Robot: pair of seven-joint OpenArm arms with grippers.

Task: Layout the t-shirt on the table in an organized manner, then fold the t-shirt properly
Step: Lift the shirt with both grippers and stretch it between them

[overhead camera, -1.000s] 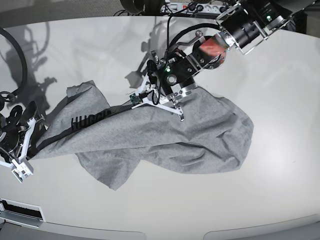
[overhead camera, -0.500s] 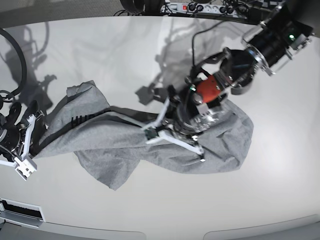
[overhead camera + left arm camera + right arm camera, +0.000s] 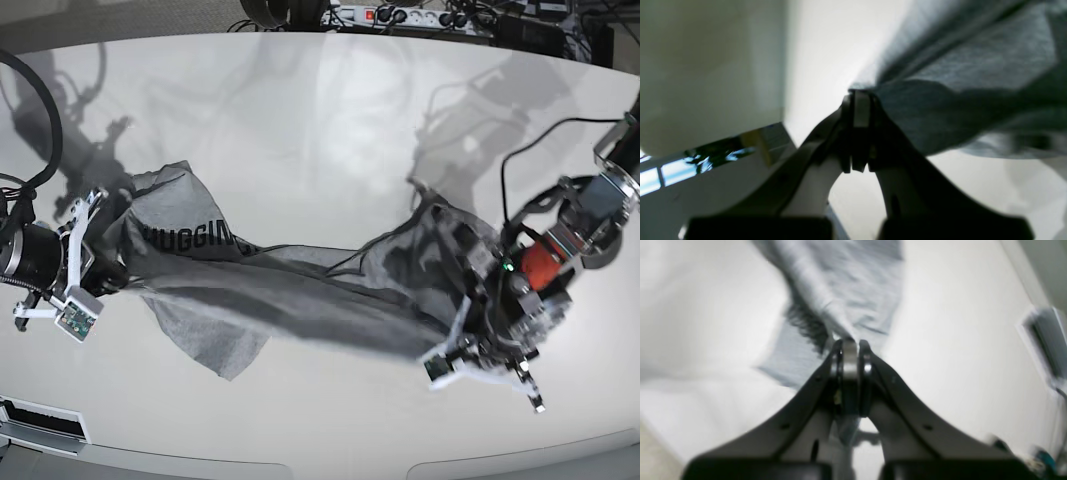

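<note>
The heather-grey t-shirt [image 3: 300, 285] is stretched in a long band across the white table [image 3: 300, 120], with black lettering [image 3: 190, 240] showing near its left end. My right gripper [image 3: 103, 270] is at the left of the base view, shut on the shirt's left end. In the right wrist view the right gripper [image 3: 848, 341] pinches a bunched fold of t-shirt [image 3: 853, 290]. My left gripper [image 3: 468, 348] is at the front right, shut on the shirt's right end. Its jaws [image 3: 858, 95] are pressed together on the edge of the t-shirt [image 3: 960, 83].
A power strip with cables [image 3: 400, 15] lies along the far edge. A black cable loop [image 3: 45, 110] hangs at the left. A flat panel [image 3: 40, 425] sits at the front left corner. The table's rounded front edge [image 3: 330, 465] runs close below the left arm.
My left arm swept from the table's middle to the front right, dragging the shirt's right end with it. The shirt went from a heap to a stretched band, revealing more lettering. The right gripper shifted slightly.
</note>
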